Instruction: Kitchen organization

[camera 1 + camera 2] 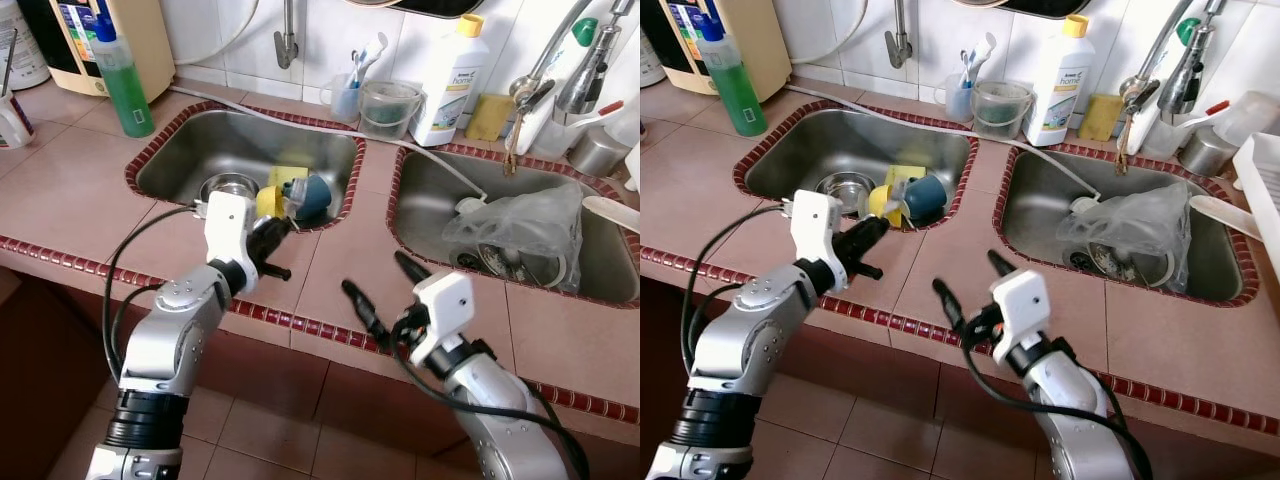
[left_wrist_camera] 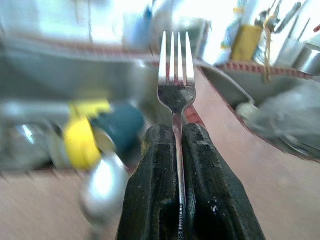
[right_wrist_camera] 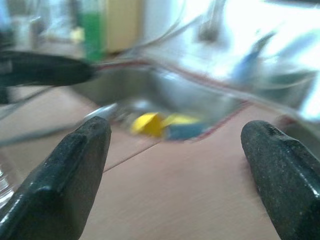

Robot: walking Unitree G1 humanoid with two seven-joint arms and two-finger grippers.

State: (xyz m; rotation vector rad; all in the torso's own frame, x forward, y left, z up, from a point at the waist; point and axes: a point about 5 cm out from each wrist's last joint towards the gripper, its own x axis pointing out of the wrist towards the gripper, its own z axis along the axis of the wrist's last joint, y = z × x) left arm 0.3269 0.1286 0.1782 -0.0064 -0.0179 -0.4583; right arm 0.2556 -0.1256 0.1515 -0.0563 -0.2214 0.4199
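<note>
The left tool [image 1: 275,238] is clamping a fork [image 2: 176,75] by its handle, both black fingers pressed tight on the metal, tines pointing out ahead toward the far wall. It is hanging just over the near rim of the left sink basin [image 1: 160,165], above the tiled desk [image 1: 70,190], with the fork hard to pick out from the head views. Inside that basin, close beyond the tool, a yellow cup [image 1: 270,200] and a dark blue cup [image 1: 312,197] are lying on their sides beside a small steel bowl [image 1: 230,187].

The right tool [image 1: 385,290] is moving with its fingers spread wide and nothing between them, on the desk side of the strip between the left sink basin and the right sink basin [image 1: 420,190], where a crumpled plastic bag [image 1: 520,225] is sitting over some dishes.

By the look of it the step in hand is carrying the fork off to wherever cutlery belongs — I can't be sure where that is. The next move is asking for a steady grip and a clear path past the basin rim; a handover to the open right tool seems possible too.
</note>
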